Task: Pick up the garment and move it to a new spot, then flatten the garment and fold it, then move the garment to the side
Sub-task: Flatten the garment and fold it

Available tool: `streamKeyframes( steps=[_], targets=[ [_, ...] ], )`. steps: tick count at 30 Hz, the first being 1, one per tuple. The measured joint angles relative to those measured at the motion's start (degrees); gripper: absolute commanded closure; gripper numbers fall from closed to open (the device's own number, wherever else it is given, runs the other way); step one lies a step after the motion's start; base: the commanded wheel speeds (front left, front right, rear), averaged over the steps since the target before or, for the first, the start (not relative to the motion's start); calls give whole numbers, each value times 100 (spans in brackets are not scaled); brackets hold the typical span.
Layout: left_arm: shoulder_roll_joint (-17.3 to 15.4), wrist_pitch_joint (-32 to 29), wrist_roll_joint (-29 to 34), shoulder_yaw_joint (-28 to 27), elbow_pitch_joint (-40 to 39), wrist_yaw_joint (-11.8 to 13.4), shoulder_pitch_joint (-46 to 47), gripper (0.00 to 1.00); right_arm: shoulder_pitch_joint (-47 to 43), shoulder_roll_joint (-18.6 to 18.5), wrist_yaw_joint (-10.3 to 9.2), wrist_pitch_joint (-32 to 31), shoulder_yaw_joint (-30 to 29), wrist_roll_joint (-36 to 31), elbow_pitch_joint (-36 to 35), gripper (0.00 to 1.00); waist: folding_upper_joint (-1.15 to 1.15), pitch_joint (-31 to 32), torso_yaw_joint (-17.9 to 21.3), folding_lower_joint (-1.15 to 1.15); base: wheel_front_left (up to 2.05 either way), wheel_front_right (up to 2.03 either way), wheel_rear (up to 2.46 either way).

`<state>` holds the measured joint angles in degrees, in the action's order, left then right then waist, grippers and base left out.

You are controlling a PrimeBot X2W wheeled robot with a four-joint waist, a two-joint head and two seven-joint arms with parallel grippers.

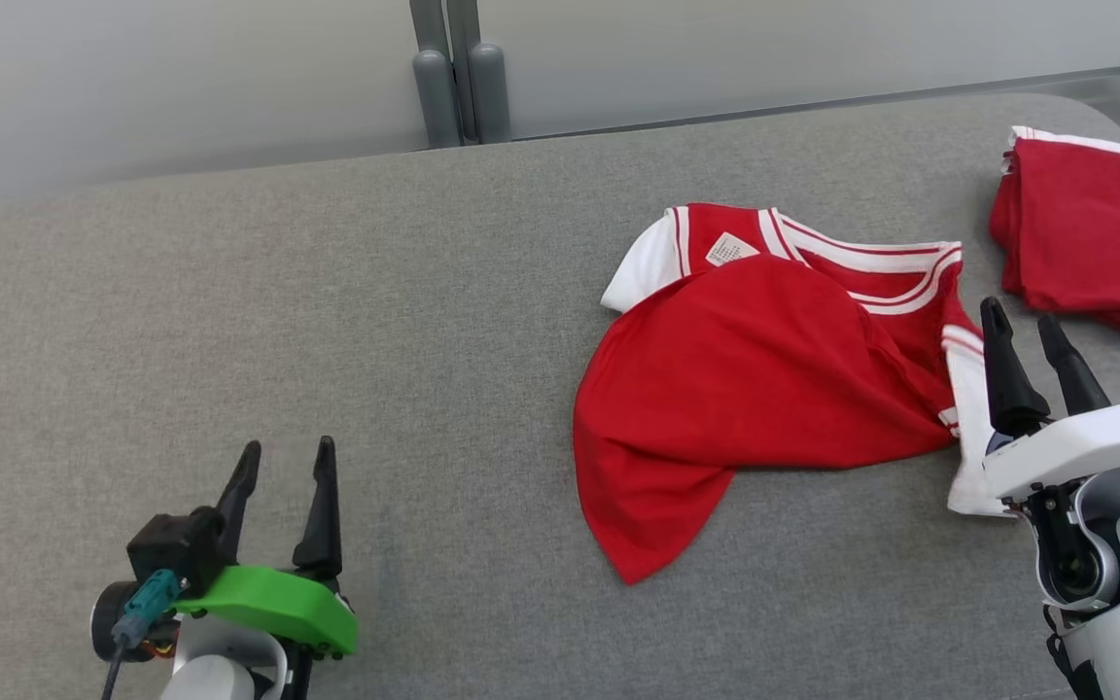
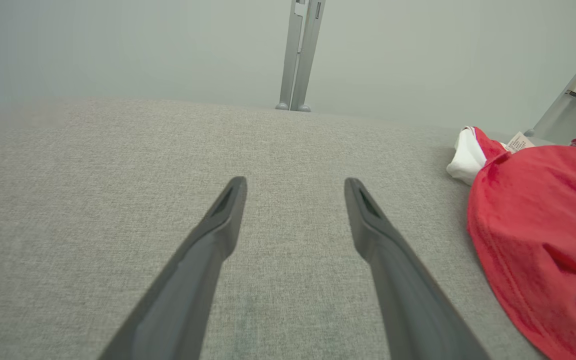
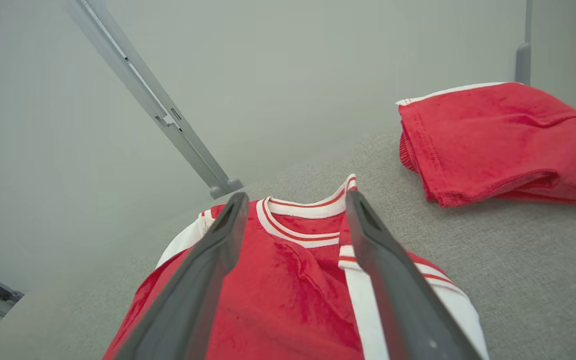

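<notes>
Right of centre lies the crumpled red-and-white fabric shirt [image 1: 745, 389]; right gripper [image 1: 1018, 313], parted, hovers at its sleeve [image 1: 966, 399], seemingly to grasp; left gripper [image 1: 289, 445] parted, moving.

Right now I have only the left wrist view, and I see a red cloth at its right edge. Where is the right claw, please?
Observer: The right claw is open, over the right edge of the red shirt, with no cloth between its fingers.
Operator: Is any other cloth on the surface?
Observer: Yes. A second red garment, folded, lies beyond the right claw, apart from the shirt.
Operator: Which way does the shirt lie?
Observer: Its striped collar is on the far side, away from the robot, and the lower part is flipped up over the chest, so it is not flat.
</notes>
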<state>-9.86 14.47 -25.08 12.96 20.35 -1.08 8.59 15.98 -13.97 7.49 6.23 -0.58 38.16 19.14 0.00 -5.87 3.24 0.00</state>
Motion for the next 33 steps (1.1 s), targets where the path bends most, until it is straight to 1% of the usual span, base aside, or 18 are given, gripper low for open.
streamKeyframes(
  steps=[3, 7, 13, 19, 22, 26, 31, 32, 33],
  targets=[
    [58, -197, -7, 137, -83, -82, 58, 0, -77, 3, 0, 12, 16, -40, -151, 0, 0, 9, 39, 0, 0, 0, 0],
    [181, -623, -86, 388, -166, -254, 427, 0, -118, 36, 0, -3, 113, -59, -282, 0, 0, -81, 96, 0, 0, 0, 0],
    [290, -1688, -177, 848, 54, -411, 1109, 0, -94, 129, 0, 7, 309, -74, -386, 0, 0, -332, 299, 0, 0, 0, 0],
    [319, -2455, -247, 1216, 444, -547, 1968, 0, 15, 210, 0, 132, 554, -31, -339, 0, 0, -622, 636, 0, 0, 0, 0],
    [315, -2651, -293, 1290, 769, -572, 2290, 0, 94, 229, 0, 221, 680, 22, -287, 0, 0, -747, 845, 0, 0, 0, 0],
    [274, -2706, -361, 1280, 1311, -584, 2527, 0, 181, 261, 0, 311, 889, 79, -163, 0, 0, -897, 1141, 0, 0, 0, 0],
    [304, -2674, -572, 1381, 1705, -616, 2688, 0, 205, 257, 0, 443, 1006, 162, 23, 0, 0, -1042, 1427, 0, 0, 0, 0],
    [330, -2674, -682, 1417, 1757, -622, 2714, 2, 205, 254, 0, 456, 1028, 170, 67, 0, 0, -1066, 1465, 0, 0, 0, 0],
    [361, -2681, -756, 1482, 1798, -623, 2733, 22, 209, 250, 0, 472, 1051, 197, 108, 0, 0, -1087, 1490, 0, 0, 0, 0]
  ],
)
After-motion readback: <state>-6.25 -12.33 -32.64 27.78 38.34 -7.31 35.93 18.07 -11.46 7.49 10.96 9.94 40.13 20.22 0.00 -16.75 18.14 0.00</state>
